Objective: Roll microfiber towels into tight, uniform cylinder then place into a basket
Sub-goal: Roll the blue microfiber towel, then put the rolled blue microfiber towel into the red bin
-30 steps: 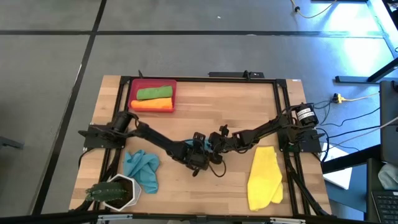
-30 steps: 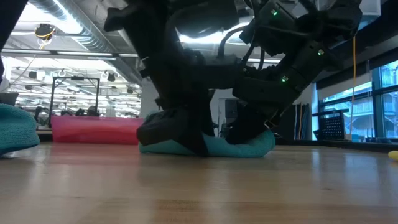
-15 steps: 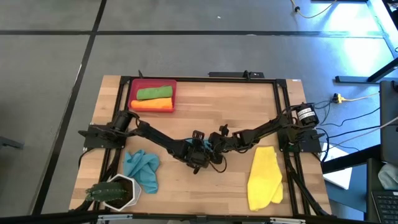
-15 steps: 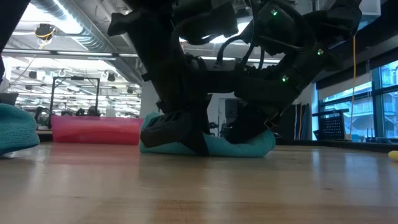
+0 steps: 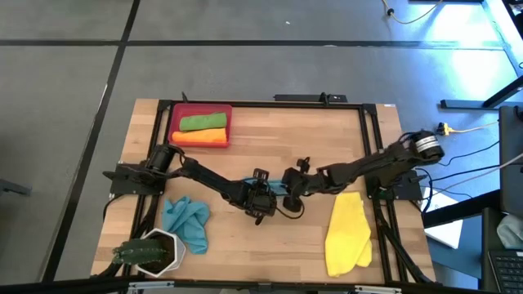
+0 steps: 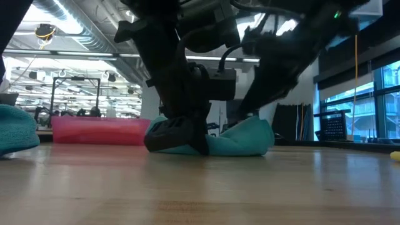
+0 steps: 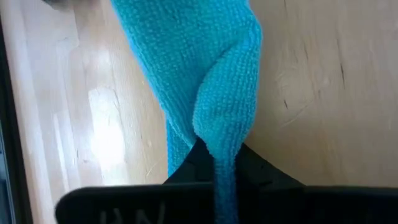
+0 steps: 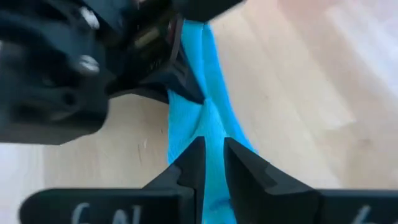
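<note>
Pale wood table (image 5: 327,139) under bright ceiling lights — mid-table, the left gripper (image 5: 263,198) pinches a teal towel (image 6: 240,140), fingers tight on its fold. The right gripper (image 5: 296,184) grips the same towel; the red basket (image 5: 174,122) sits in the far left corner.

A light wooden table (image 5: 270,131) with a black metal frame (image 5: 270,104) stands on a grey floor (image 5: 65,122) crossed by dark seams. Cables (image 5: 470,151) trail beside it. Beyond the table, ceiling ducts (image 6: 69,25), strip lights and tall windows (image 6: 350,100) show.
</note>
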`<control>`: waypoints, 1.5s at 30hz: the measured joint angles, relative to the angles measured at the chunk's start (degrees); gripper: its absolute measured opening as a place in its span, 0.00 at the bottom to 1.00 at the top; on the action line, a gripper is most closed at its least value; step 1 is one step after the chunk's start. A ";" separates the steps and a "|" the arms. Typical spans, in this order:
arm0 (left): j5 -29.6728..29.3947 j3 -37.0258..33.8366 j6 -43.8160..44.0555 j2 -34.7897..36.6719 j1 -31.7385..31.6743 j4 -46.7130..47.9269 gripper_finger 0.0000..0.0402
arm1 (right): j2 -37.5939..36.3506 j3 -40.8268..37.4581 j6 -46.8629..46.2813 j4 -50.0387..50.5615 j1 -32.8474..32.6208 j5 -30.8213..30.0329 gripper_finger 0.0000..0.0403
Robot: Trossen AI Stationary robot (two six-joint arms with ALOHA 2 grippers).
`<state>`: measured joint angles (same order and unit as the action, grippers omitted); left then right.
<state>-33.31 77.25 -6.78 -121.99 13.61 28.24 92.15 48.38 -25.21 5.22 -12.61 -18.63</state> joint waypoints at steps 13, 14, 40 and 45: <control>0.78 -0.21 -3.20 11.23 -1.82 6.01 0.00 | -14.87 0.17 -0.06 8.48 -9.02 -15.59 0.15; 0.45 -0.26 -3.65 12.71 -2.40 7.40 0.00 | -15.06 0.17 -0.02 8.58 -9.54 -16.01 0.15; 5.77 -1.87 -32.42 38.34 -47.59 24.42 0.00 | -15.20 0.13 13.37 8.96 -7.64 -18.92 0.15; 10.63 -9.44 -34.79 44.86 -52.55 17.29 0.00 | -15.20 0.13 15.18 8.96 -6.02 -17.27 0.15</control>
<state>-22.68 67.81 -41.58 -77.13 -38.95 45.53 76.95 48.51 -10.03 14.18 -18.63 -35.90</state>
